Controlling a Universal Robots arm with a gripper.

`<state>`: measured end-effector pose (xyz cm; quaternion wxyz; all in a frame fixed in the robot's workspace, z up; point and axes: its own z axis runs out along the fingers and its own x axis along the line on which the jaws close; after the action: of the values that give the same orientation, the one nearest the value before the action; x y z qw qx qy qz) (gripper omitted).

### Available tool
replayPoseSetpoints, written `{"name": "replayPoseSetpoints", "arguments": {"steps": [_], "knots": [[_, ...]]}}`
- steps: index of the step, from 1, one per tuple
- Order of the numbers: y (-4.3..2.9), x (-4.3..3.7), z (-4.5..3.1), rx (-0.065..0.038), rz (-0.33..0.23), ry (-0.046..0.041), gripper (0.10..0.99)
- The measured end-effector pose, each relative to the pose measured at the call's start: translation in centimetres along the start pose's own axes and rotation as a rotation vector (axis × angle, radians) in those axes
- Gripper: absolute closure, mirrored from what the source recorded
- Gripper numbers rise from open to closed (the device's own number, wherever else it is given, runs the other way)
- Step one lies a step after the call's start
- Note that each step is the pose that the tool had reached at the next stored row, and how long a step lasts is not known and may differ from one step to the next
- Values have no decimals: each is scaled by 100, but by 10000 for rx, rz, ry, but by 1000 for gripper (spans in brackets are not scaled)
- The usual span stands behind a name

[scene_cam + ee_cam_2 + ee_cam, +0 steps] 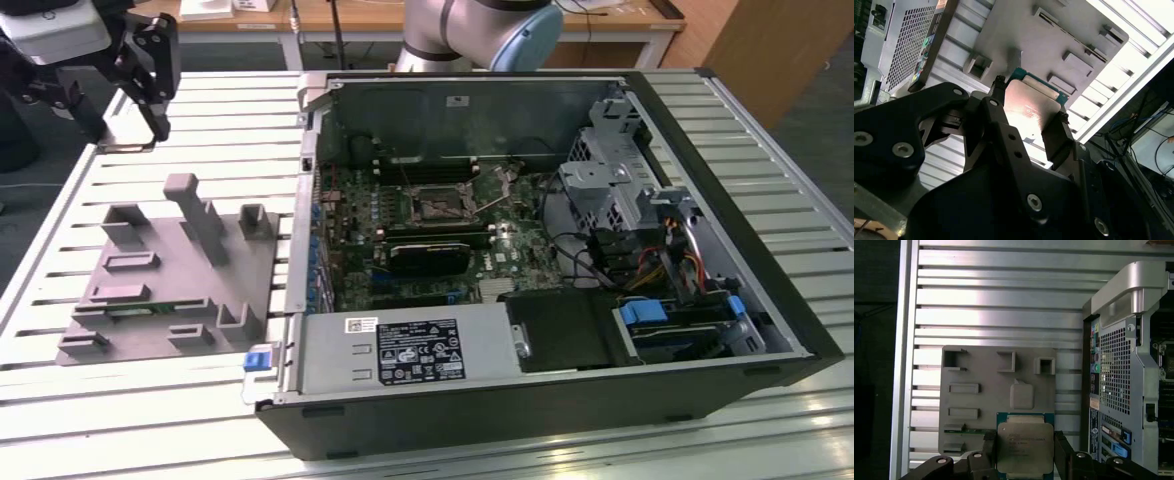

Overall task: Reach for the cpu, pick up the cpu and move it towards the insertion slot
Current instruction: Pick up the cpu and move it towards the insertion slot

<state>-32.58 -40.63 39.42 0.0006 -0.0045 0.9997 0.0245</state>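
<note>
Your hand (pixel 1025 441) is clamped on the cpu (pixel 1025 454); hold it level and square toward the insertion slot (pixel 437 203).

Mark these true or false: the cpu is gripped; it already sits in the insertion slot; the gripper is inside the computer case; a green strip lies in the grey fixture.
1. The gripper holds the cpu between its fingers. True.
2. The cpu already sits in the insertion slot. False: in the exterior view the slot is bare, and the cpu is at the gripper.
3. The gripper is inside the computer case. False: it is outside the case, toward the exterior view's left, over the side of the table with the grey fixture.
4. A narrow green strip lies in the grey fixture. True.
</note>
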Motion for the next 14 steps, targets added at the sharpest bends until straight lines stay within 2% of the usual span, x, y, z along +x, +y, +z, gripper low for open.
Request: {"name": "replayPoseSetpoints", "arguments": {"steps": [14], "knots": [[-1, -117, 0, 0, 0, 0, 545]]}}
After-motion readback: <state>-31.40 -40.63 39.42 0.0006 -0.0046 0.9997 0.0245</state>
